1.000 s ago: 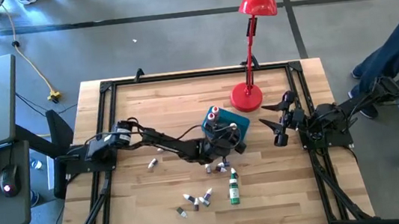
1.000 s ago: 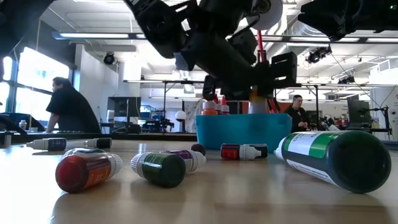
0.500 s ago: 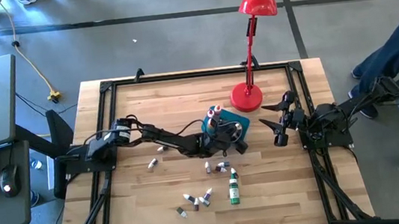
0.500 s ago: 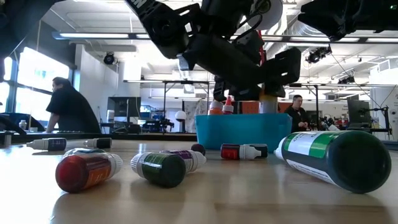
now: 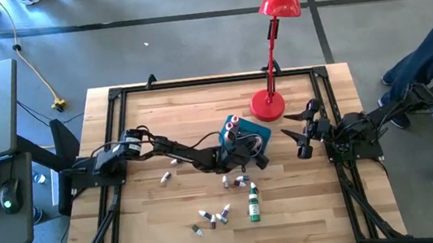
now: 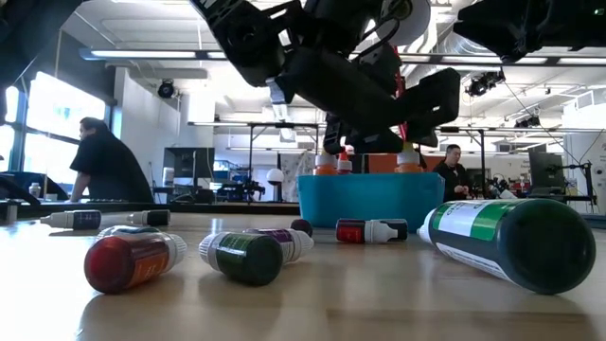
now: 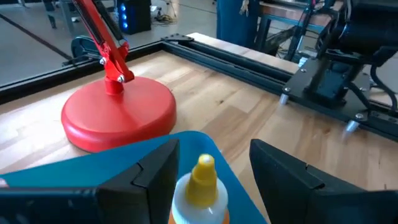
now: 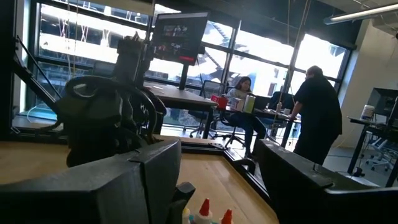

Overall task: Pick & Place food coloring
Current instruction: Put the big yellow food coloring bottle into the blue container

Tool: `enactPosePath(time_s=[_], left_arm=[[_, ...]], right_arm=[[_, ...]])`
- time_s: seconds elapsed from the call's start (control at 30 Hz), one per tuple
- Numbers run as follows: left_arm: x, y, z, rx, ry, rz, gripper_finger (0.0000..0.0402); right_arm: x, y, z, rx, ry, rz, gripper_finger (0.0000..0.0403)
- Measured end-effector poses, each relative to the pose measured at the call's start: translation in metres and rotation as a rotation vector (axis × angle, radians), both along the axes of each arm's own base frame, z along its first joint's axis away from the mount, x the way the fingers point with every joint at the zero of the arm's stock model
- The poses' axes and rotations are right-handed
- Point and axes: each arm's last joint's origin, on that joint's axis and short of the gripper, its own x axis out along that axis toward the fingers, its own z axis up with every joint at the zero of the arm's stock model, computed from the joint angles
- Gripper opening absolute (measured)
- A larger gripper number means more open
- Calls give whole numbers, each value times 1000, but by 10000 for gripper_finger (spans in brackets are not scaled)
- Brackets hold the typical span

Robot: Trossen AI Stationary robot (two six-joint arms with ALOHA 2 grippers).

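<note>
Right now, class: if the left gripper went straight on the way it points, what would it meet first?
The yellow-capped bottle between the left gripper's open fingers, standing in the teal tub. Beyond it, probably the lamp's red base.

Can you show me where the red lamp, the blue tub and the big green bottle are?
red lamp (image 5: 268, 105), high view, on its round base.
blue tub (image 6: 369, 201), low view, on its front wall.
big green bottle (image 6: 502, 237), low view, on its label side.
</note>
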Motion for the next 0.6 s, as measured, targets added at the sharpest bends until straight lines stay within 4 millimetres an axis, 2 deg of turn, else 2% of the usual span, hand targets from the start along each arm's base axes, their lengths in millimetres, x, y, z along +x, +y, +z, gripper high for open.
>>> enactPosePath(time_s=[0.23,0.33,0.47,0.6], left_arm=[[-2,-12,39,-31,-85,-123,194],[-11,-15,55,31,-20,-110,194],[-32,-17,88,150,95,17,194],[-62,-18,122,230,205,113,178]], right_arm=[[0,0,-1,23,6,4,203],[1,0,-2,37,9,6,190],[1,0,-5,39,35,7,150],[3,-1,-11,36,93,-7,86]])
